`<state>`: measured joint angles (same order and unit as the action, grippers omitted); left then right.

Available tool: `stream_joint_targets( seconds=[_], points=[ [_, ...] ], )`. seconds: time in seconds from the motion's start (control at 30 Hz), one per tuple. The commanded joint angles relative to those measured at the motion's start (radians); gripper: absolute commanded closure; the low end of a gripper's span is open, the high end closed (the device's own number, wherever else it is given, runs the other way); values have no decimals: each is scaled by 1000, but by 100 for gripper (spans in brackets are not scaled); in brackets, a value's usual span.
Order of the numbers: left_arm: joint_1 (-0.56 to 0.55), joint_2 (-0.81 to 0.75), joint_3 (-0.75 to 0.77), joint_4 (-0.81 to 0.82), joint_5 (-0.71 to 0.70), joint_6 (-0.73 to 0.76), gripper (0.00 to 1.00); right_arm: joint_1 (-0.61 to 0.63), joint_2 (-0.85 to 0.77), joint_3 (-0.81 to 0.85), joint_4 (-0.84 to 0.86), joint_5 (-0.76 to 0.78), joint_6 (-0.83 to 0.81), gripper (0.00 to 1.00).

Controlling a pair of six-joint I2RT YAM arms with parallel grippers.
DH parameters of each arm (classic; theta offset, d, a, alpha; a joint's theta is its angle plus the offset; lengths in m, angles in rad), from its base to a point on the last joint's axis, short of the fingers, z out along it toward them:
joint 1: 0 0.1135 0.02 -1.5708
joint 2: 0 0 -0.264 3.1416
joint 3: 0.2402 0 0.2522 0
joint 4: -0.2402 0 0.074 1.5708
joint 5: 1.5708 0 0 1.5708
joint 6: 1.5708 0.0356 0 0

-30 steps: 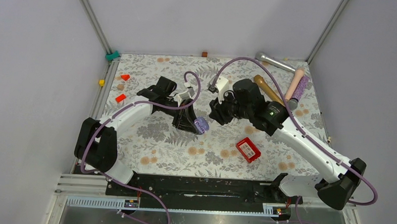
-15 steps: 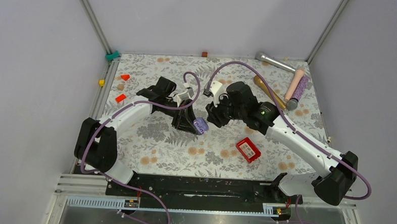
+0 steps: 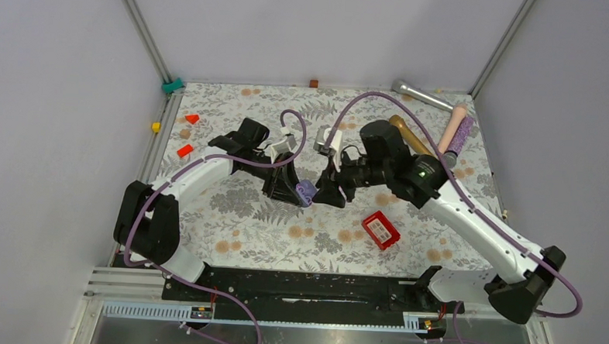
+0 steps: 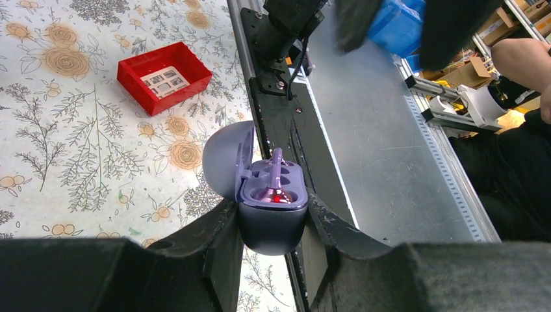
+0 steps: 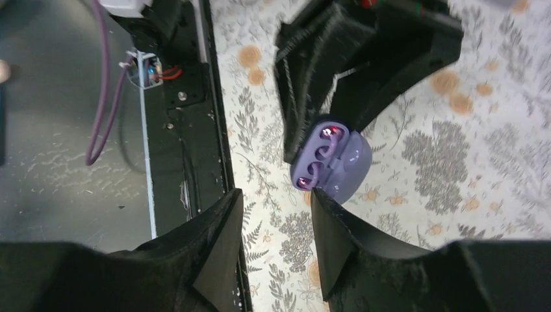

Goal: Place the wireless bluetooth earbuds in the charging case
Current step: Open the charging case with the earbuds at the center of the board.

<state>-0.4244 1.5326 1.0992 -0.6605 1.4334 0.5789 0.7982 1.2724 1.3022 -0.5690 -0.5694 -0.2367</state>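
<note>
My left gripper (image 3: 297, 192) is shut on the pale purple charging case (image 4: 271, 218), which it holds upright above the table with the lid (image 4: 224, 162) open. A pale purple earbud (image 4: 276, 185) sits in the case with a red light glowing. In the right wrist view the case (image 5: 333, 159) shows two purple earbuds (image 5: 328, 140) seated in its wells, each with a red glow. My right gripper (image 5: 274, 198) is open and empty, its fingertips just beside the case; it also shows in the top view (image 3: 330, 193). The black earbuds are out of view.
A red bin (image 3: 380, 229) with a label lies right of centre, also in the left wrist view (image 4: 164, 76). Two red blocks (image 3: 188, 134) lie at the left. A silver tool (image 3: 421, 95), a wooden handle (image 3: 411, 138) and a pink roller (image 3: 454, 136) lie at the back right.
My right gripper has turned and moved nearer, closing in on the right side of the case. The left arm and the case have not moved.
</note>
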Motion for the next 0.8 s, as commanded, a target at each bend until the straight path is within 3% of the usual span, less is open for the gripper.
stream_joint_targets(
  seconds=[0.0, 0.2, 0.33, 0.53, 0.7, 0.77],
  points=[
    [5, -15, 43, 22, 42, 27, 100, 6, -50, 31, -7, -34, -41, 49],
    [4, -37, 33, 24, 56, 34, 100, 6, 4, -41, 143, 439, -3, 50],
    [4, -42, 28, 26, 86, 42, 100, 6, 41, -85, 202, 497, -10, 50],
    [4, -45, 25, 23, 75, 41, 100, 5, 50, -89, 180, 299, -16, 51],
    [4, -41, 28, 23, 62, 43, 100, 3, -1, -78, 146, -134, -18, 51],
    [4, -40, 27, 24, 58, 43, 100, -10, -12, -68, 146, -238, 15, 51]
  ],
)
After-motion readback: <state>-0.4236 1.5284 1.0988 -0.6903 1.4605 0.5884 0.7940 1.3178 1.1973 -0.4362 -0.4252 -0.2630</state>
